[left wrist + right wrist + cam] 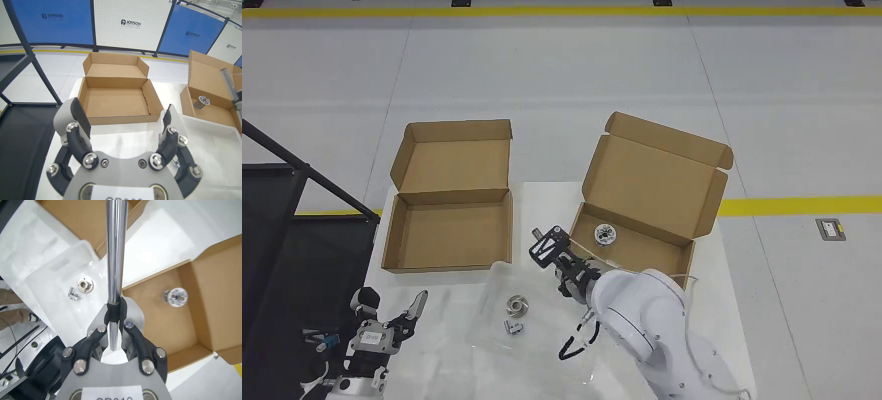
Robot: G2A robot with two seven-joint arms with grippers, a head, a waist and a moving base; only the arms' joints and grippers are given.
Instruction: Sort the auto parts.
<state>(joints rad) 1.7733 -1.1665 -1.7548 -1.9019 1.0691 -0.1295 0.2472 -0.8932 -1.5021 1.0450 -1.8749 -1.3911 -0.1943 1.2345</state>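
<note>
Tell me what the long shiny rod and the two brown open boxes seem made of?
The long shiny rod looks like polished metal, perhaps chromed steel: mirror-like streaks run along it. The two brown open boxes look like matte cardboard: folded flaps.

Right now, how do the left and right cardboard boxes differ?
The right box holds one silvery flanged part; the left box shows only bare cardboard floor. The left box sits square to the table; the right box is turned at an angle. Both stand open, lids raised.
</note>
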